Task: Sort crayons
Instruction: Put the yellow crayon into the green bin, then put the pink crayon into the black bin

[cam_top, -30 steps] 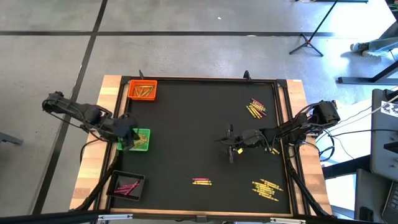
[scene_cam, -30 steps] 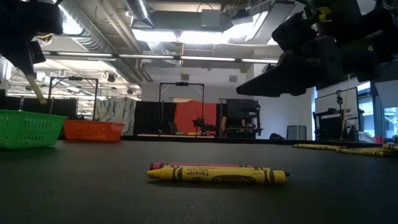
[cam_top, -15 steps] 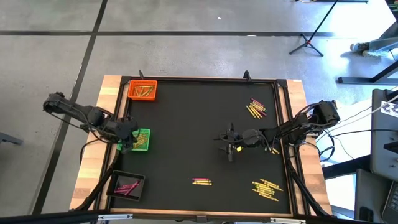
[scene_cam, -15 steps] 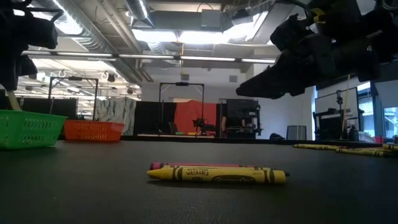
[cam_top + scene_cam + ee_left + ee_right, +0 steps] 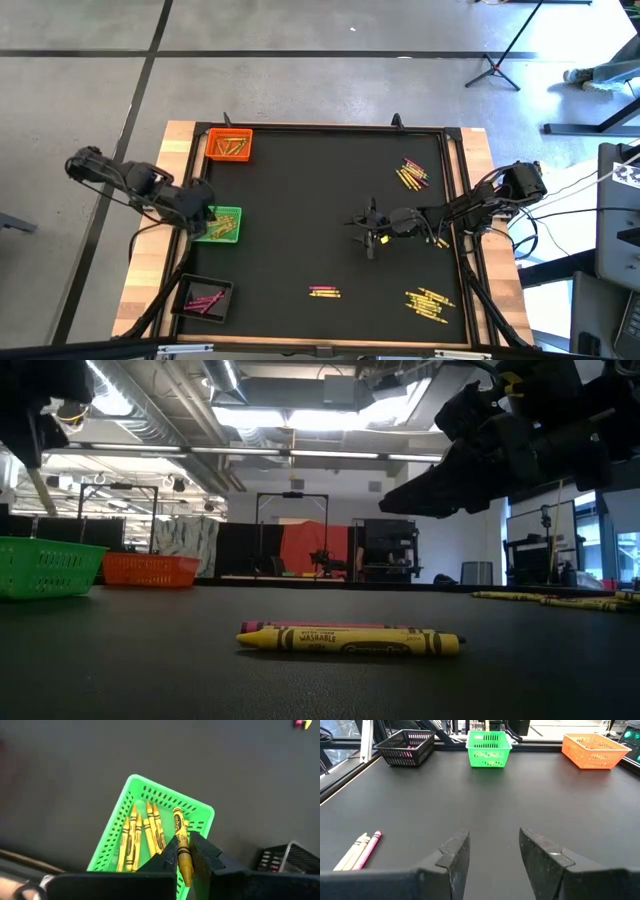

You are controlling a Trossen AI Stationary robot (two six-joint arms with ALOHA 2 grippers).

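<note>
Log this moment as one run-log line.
left gripper: shut on yellow crayon, above green tray | right gripper: open, empty, mid-table

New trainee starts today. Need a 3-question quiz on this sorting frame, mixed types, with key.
1. True or false: the left gripper is shut on a yellow crayon.
2. Which tray sits under that crayon? A) orange B) green C) black
3. Fill in: the right gripper hangs open over the mat, holding ____.

Key
1. True.
2. B, the green tray; yellow crayons already lie in it.
3. Nothing; a pink and two yellow crayons lie nearby.
</note>
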